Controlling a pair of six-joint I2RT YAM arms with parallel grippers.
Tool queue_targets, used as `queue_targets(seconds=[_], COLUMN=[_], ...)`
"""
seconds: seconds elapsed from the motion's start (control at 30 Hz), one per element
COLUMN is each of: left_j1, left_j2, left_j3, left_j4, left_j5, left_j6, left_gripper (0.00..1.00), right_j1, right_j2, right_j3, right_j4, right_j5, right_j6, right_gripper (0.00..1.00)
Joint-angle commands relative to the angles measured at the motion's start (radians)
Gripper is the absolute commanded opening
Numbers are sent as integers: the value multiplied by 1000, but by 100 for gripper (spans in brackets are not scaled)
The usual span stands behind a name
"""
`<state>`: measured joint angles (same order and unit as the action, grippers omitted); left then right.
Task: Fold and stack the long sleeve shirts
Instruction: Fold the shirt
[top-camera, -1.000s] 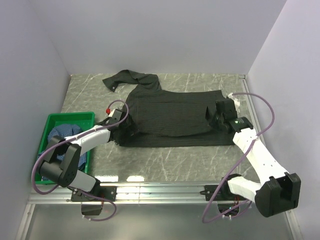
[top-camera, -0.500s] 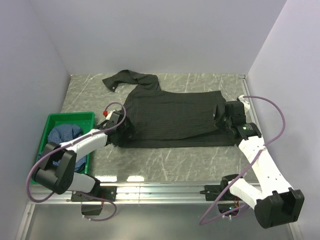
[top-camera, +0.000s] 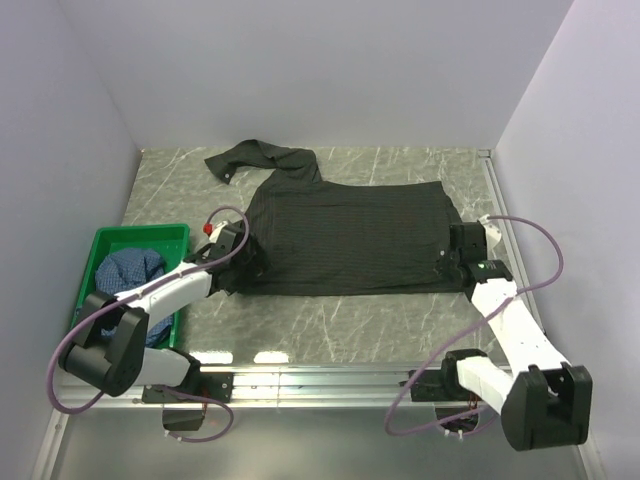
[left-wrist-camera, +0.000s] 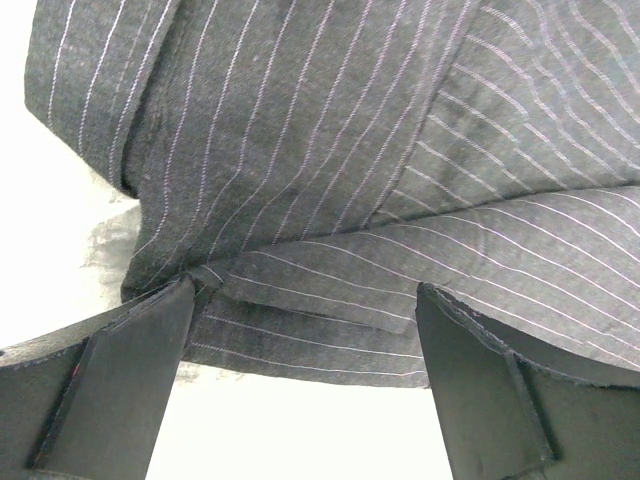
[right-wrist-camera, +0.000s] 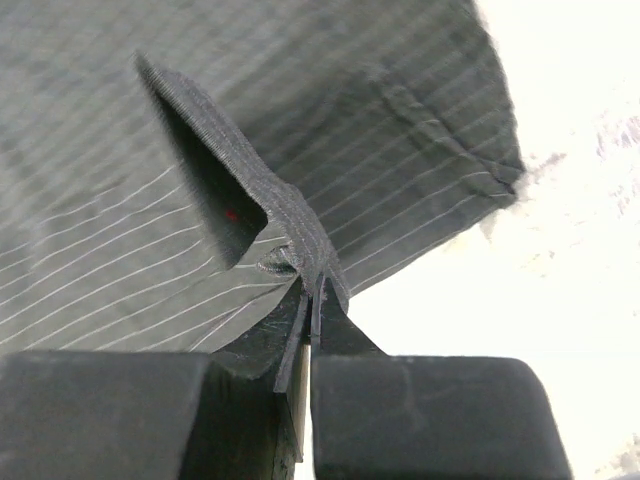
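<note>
**2 shirts, 2 hands: right hem still held up**

Black pinstripe shirt (top-camera: 345, 235) lies spread mid-frame on surface (top-camera: 350, 320). Blue check shirt (top-camera: 128, 268) sits bunched in green crate (top-camera: 140, 234), lower left. Left hand (top-camera: 250, 262) is released, fingers wide at the black shirt's left edge. Right hand (right-wrist-camera: 308, 330) is clenched on a pinch of cloth at the right hem. That hem was folded over 1 s ago, now being lowered.

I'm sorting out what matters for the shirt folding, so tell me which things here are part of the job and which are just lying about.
Part of the job:
- black pinstriped shirt, spread out
- blue checked shirt, bunched up
- right gripper, shut on the black shirt's edge
- left gripper, open at its other end

Just lying about:
- green crate, holding the blue shirt
- marble table underneath
</note>
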<state>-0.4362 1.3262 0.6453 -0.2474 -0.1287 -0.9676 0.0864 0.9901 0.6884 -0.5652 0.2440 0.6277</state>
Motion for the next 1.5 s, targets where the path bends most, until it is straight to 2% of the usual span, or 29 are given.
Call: queue_targets(seconds=[0.0, 0.13, 0.27, 0.33, 0.37, 0.47, 0.5, 0.63, 0.73, 0.77, 0.8, 0.9, 1.03, 1.13, 1.23, 1.27, 1.37, 1.47], left_j1=[1, 2, 4, 2, 1, 1, 1, 1, 1, -4, -10, -53, -134, -163, -182, -185, -185, -177], left_j2=[11, 11, 13, 4, -2, -31, -54, -104, -127, -128, -127, -93, 40, 172, 286, 335, 408, 441], left_j3=[-6, -9, -16, -15, -7, 31, 43, 125, 192, 217, 229, 264, 330, 376, 402, 405, 399, 377], left_j4=[28, 31, 42, 37, 33, -6, -15, -85, -124, -122, -118, -43, 59, 154, 239, 267, 292, 293], left_j5=[-3, -9, 0, 1, -2, -5, -8, -20, -8, 3, 14, 58, 116, 153, 188, 196, 180, 158], left_j6=[-17, -14, -22, -22, -23, -22, -22, -26, -25, -23, -31, -46, -51, -59, -66, -71, -77, -72], left_gripper=[99, 99, 99, 99, 99, 99, 99, 99, 99, 99, 99, 97, 90, 81, 68, 60, 46, 42], right_j1=[-43, -56, -63, -63, -63, -66, -65, -66, -65, -66, -65, -66, -68, -82, -141, -158, -226, -280], right_j2=[38, 108, 160, 162, 159, 142, 136, 68, 19, 13, 10, 34, 131, 195, 258, 274, 327, 347], right_j3=[-41, -70, -55, -50, -49, -21, -13, 29, 23, 16, 2, -19, -67, -98, -130, -139, -190, -204], right_j4=[143, 244, 249, 240, 232, 193, 180, 146, 219, 250, 272, 353, 468, 545, 608, 623, 672, 662], right_j5=[22, -15, 1, 26, 35, 57, 54, 12, -127, -240, -291, -426, -480, -544, -609, -624, -670, -667], right_j6=[-19, -40, -29, -19, -16, -8, -6, -6, -40, -45, -33, -10, 33, 44, 58, 64, 79, 82], right_gripper=[0, 0, 0, 4, 16, 32, 41, 52, 52, 50, 50, 49, 48, 47, 45, 44, 42, 41])
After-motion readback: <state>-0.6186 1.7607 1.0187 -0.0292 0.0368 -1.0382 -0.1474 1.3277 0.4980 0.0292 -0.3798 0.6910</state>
